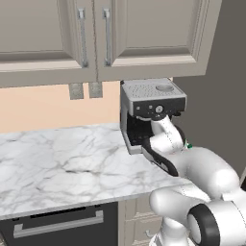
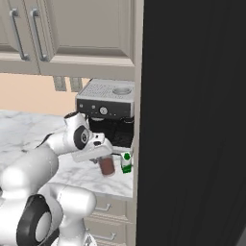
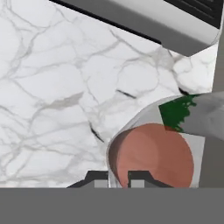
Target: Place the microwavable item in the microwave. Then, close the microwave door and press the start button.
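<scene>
Cup [image 2: 106, 166] with dark red-brown contents, the microwavable item, at the pick-up step. Right base view: the cup sits tilted at the right end of the marble bench [image 2: 29, 129], beneath the gripper [image 2: 102, 157], just left of a small green-topped white item [image 2: 126, 162] and in front of the coffee machine [image 2: 106, 103]; the black fridge door [image 2: 192, 120] rises at right. Left base view: the arm reaches to the bench's right end before the coffee machine [image 1: 151, 103]; the cup is hidden behind it. Hand view: the cup [image 3: 153, 157] lies near, with one dark fingertip [image 3: 97, 178] outside its rim and the other inside, so the jaws appear to pinch the cup wall. Judged next: lift clear of the green-topped item [image 3: 177, 111], then carry the cup to the microwave.
</scene>
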Robot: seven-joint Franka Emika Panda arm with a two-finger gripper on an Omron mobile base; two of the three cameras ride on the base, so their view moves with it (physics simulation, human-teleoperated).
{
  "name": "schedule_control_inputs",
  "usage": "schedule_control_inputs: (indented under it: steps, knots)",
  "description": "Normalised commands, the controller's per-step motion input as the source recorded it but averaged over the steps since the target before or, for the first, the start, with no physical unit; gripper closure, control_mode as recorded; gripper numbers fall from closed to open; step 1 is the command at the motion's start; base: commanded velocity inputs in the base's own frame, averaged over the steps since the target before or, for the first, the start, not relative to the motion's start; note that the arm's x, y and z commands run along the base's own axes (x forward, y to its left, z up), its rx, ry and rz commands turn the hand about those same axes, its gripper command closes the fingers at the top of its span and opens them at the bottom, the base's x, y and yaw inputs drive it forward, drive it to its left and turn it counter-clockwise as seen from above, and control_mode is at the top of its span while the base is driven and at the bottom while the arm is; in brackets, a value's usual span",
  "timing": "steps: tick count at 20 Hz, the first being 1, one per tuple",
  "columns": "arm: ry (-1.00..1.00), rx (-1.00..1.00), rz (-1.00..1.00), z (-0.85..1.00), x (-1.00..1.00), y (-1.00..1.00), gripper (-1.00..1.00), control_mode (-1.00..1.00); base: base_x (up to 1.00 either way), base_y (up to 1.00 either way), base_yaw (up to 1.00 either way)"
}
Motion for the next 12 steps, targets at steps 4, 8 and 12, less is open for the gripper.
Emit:
schedule_control_inputs:
  steps: [4, 8, 12]
  knots:
    - [-0.08, 0.00, 0.13, 0.62, -0.61, 0.12, 1.00, -1.00, 0.00, 0.00, 0.00]
    - [0.00, 0.00, 0.19, 0.82, -0.22, 0.10, 1.00, -1.00, 0.00, 0.00, 0.00]
    - [0.00, 0.00, 0.22, 0.84, -0.17, 0.38, 1.00, -1.00, 0.00, 0.00, 0.00]
